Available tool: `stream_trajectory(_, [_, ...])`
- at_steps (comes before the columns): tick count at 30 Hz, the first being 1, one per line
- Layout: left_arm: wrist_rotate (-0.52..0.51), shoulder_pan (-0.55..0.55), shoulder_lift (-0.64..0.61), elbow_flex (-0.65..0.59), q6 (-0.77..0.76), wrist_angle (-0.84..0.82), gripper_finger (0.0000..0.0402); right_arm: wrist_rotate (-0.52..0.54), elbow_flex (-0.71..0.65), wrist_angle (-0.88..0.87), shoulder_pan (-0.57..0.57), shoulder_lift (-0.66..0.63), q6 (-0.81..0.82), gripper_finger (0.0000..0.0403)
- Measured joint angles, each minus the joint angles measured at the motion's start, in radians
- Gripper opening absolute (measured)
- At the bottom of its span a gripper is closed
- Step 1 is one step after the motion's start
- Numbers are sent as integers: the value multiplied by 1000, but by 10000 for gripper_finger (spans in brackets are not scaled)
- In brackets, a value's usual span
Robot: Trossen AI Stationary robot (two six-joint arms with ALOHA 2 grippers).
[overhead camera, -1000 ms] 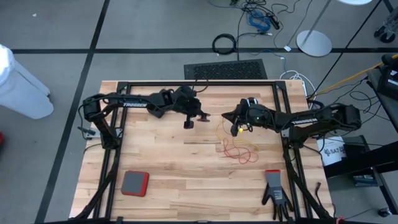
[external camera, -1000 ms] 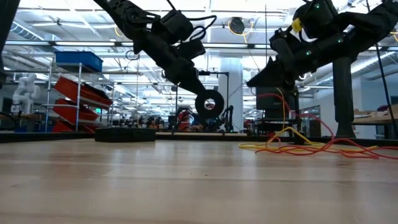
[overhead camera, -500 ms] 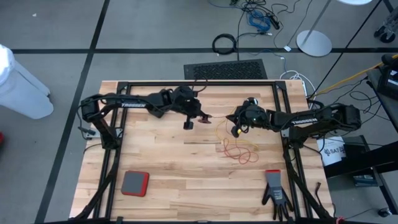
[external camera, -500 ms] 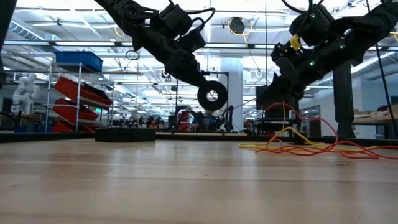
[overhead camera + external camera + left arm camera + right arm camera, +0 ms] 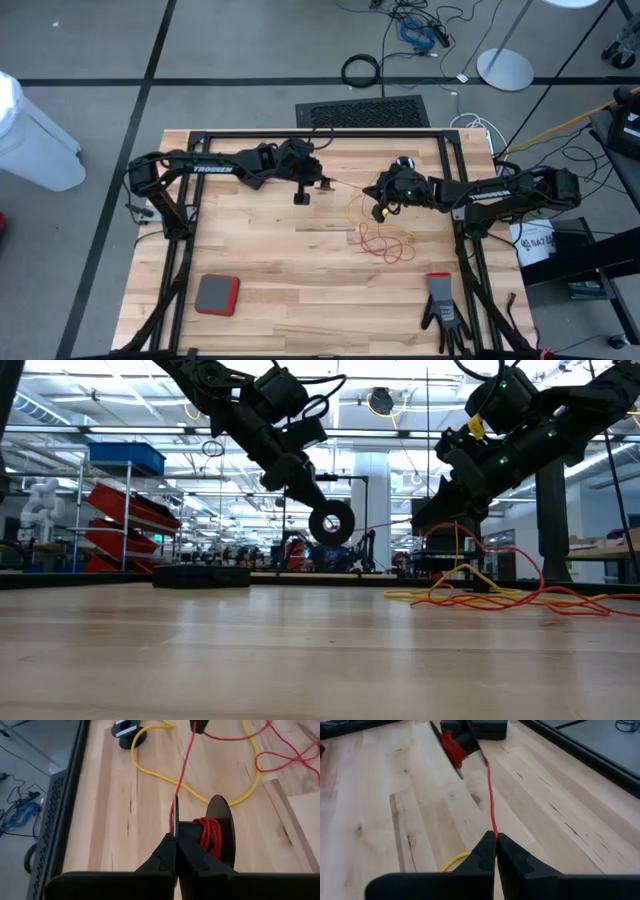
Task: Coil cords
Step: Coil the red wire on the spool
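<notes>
While left tool point(image 5: 176, 851) grips reel point(image 5: 210, 832), red cord point(image 5: 186, 755) wound inside.

Near the table's point(image 5: 250, 250) upper middle in the high view, the left gripper point(image 5: 322, 185) holds a reel point(image 5: 332, 522) above the wood. Right of it sits the right gripper point(image 5: 378, 190), the cord point(image 5: 490, 795) stretched between them. Loose cords point(image 5: 380, 240) lie below the right gripper. A pad point(image 5: 216, 295) occupies the lower left, a glove point(image 5: 441, 305) the lower right.

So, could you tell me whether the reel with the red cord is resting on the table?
No, the reel hangs above the table, gripped by the left gripper.
</notes>
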Motion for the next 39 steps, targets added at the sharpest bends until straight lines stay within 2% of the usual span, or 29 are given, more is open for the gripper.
stream_trajectory(3, [27,1,0,-1,-1,15,0,-1,0,-9,0,0,0,0])
stream_trajectory(11, [236,1,0,-2,-73,174,0,9,0,-98,-10,0,0,0])
stream_trajectory(16, [182,9,-1,-2,-57,160,0,8,0,-100,2,0,0,0])
stream_trajectory(22, [25,15,-1,-2,17,59,0,8,0,-99,15,0,0,0])
stream_trajectory(29, [22,14,-1,-2,59,-58,0,7,0,-58,15,0,0,0])
stream_trajectory(39, [6,14,8,-2,78,-96,0,-4,0,101,15,0,-8,0])
